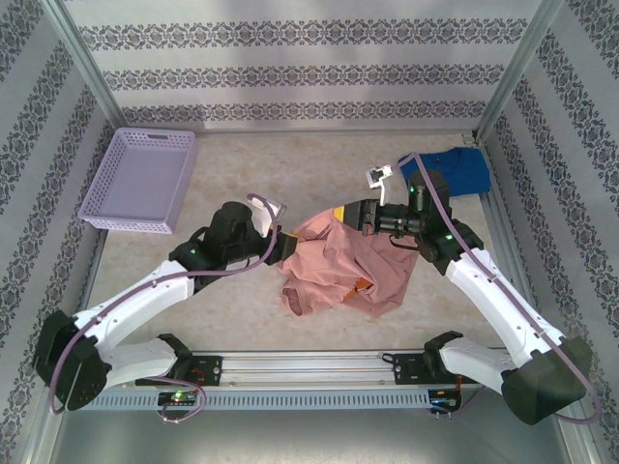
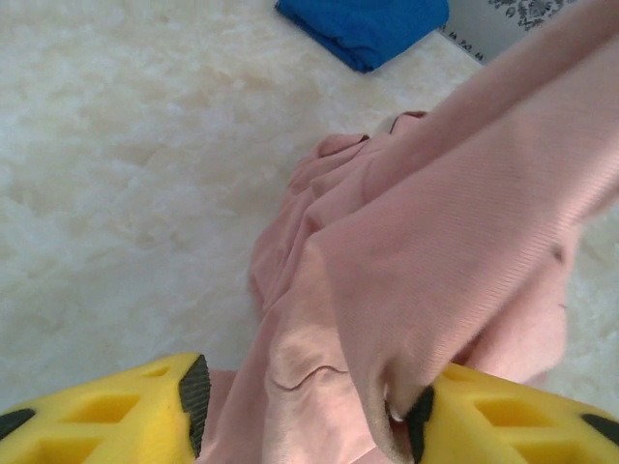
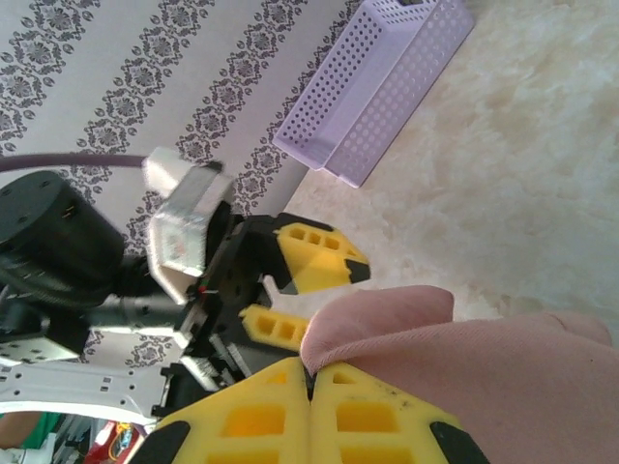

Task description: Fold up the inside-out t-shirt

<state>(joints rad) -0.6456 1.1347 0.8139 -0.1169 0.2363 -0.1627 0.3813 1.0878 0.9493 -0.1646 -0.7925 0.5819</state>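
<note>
Left gripper [image 2: 309, 404], low at the near edge of its wrist view, stands with its yellow fingers spread and pink cloth draped loose between them, one fold brushing the pad on the right. Right gripper [image 3: 309, 372] has its fingers pressed together, pinching a fold of the inside-out t-shirt [image 1: 343, 266], which lies bunched at mid-table between the two arms, its upper edge raised toward that grip. Beyond it, bare table [image 1: 319, 155] runs back to a lilac basket [image 1: 128, 221] at the far left and a blue t-shirt [image 1: 456, 174] at the far right.

From here, the single pinch looks shallow, so a firm pull could slip the fold free. Cloth resting against the open left pad could catch and drag if that arm draws away. With the garment so crumpled, any fold made now would likely trap creases, and a long pull toward the far right could bring it against the blue t-shirt.

How deep the cloth sits inside the closed fingers cannot be told. Collar, sleeves and hem are lost in the bunching.
</note>
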